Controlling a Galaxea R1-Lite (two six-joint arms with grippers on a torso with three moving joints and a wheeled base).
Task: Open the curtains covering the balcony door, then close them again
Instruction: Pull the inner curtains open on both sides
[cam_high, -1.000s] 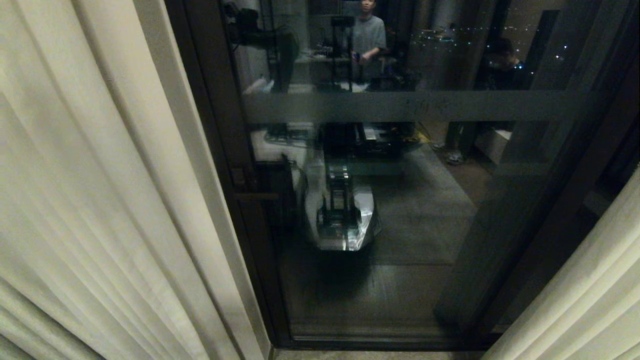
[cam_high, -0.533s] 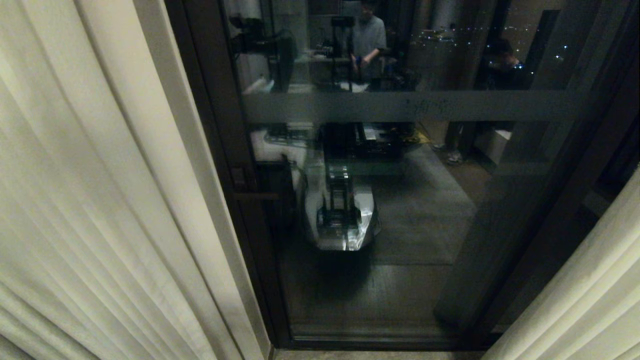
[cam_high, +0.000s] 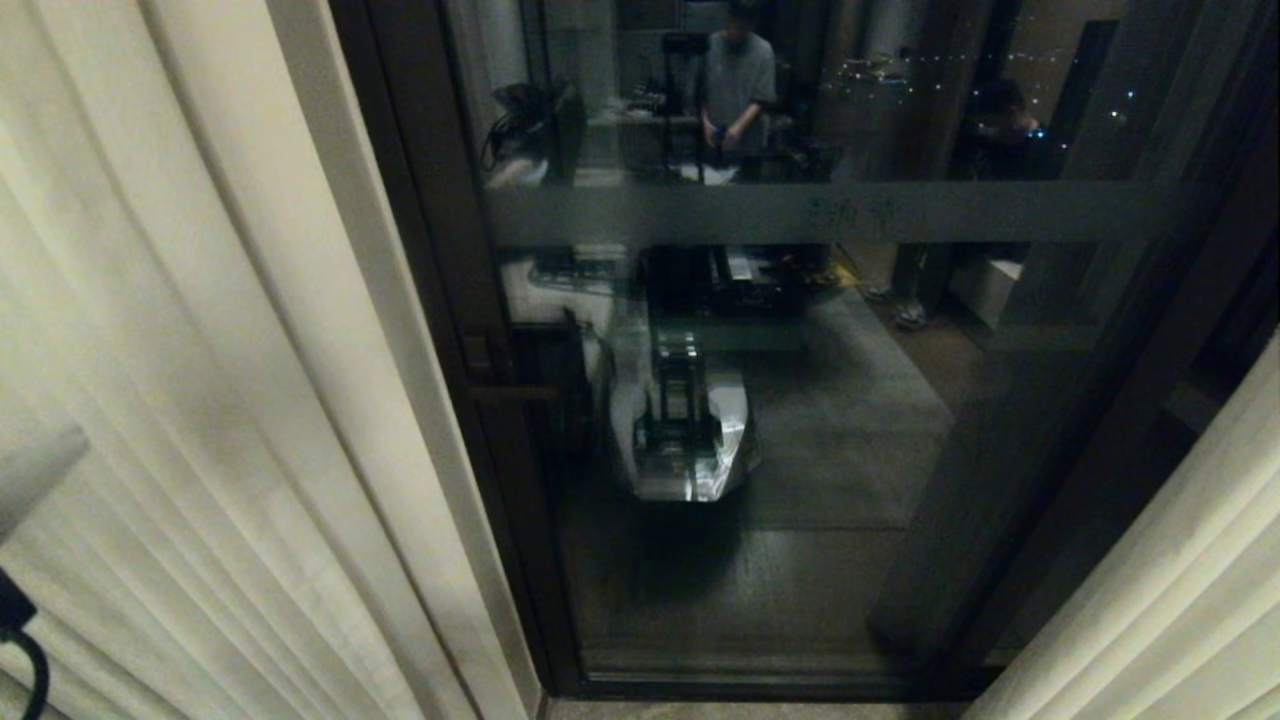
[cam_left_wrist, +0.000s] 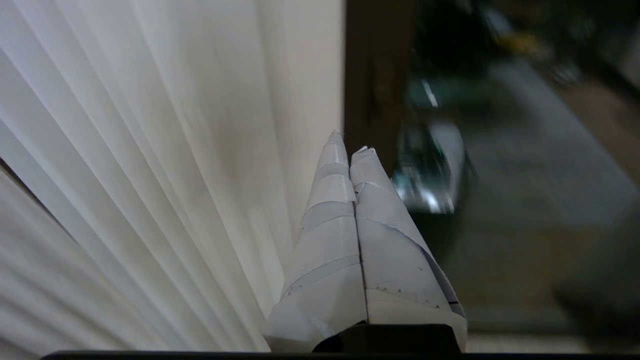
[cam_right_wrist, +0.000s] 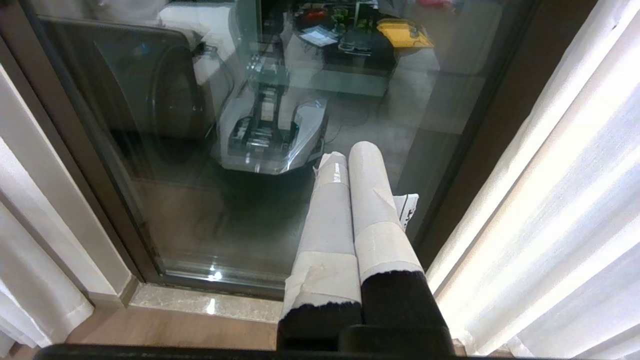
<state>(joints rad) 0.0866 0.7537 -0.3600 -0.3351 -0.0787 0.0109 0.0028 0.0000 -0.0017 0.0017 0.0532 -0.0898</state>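
The curtains hang drawn apart: the left cream panel (cam_high: 180, 400) fills the left side, and the right panel (cam_high: 1180, 580) shows at the lower right. Between them the balcony door (cam_high: 850, 430) is uncovered, dark glass with a frosted band (cam_high: 800, 212) and a small handle (cam_high: 510, 392). My left gripper (cam_left_wrist: 350, 142) is shut and empty, with its taped fingers pressed together. It points along the left panel's (cam_left_wrist: 150, 175) inner edge beside the dark frame (cam_left_wrist: 375, 75). My right gripper (cam_right_wrist: 347, 150) is shut and empty, low before the glass near the right panel (cam_right_wrist: 550, 200).
The glass reflects my own base (cam_high: 685, 440), a standing person (cam_high: 738, 80) and a second person (cam_high: 1005, 120) further right. A pale stone threshold (cam_right_wrist: 210, 305) runs under the door. A blurred grey part of my left arm (cam_high: 35, 470) and a black cable (cam_high: 25, 650) sit at the left edge.
A grey part of my left arm and its cable have come into the head view at the left edge, in front of the left panel. That panel's pleats have shifted slightly. The door is unchanged.
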